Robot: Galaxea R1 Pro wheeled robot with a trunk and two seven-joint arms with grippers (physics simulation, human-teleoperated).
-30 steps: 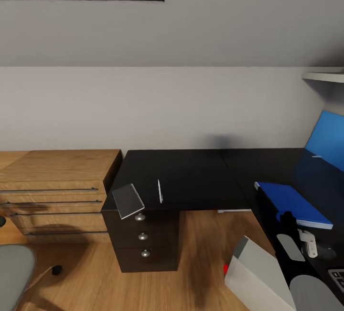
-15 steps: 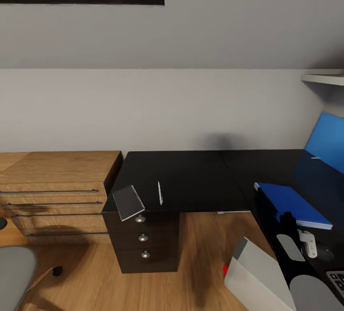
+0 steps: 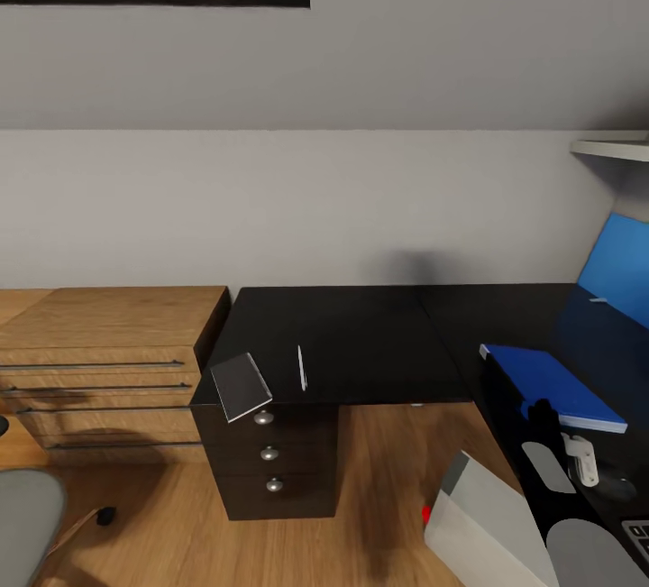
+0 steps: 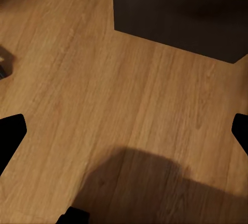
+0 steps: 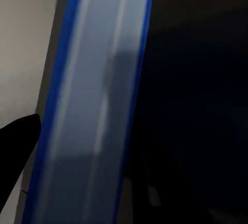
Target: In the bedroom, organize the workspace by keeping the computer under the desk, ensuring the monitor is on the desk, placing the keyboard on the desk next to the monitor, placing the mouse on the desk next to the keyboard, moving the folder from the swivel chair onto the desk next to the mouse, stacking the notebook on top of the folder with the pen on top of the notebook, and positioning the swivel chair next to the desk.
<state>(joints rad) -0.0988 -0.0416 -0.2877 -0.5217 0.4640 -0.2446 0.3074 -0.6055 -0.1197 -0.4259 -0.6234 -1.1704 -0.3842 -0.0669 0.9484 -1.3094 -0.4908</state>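
From where I stand, the job looks partly done. The desk carries the pen, a thin white stick lying near the front edge above the 3-drawer unit, with a small grey flat slab tilted at the corner just beside it, overhanging the edge; I cannot tell what that slab is. On the other wing of the desk lies a blue flat item, either the folder or the notebook, I cannot say which, and whether 1 or 2 things are stacked there is unclear. The pen is well apart from it, so by my judgement the stacking is unfinished.

The computer leans on the floor between the desk's wings, tilted rather than standing squarely, so tucking it under may need tidying. A corner of the keyboard peeks out at the edge. The swivel chair sits away to the side by the low wood cabinet, not yet beside the desk.

The left gripper hangs over bare floor, its fingers wide apart and holding nothing. The right gripper's own camera looks close along a blue edge; whether it grips anything I cannot tell.
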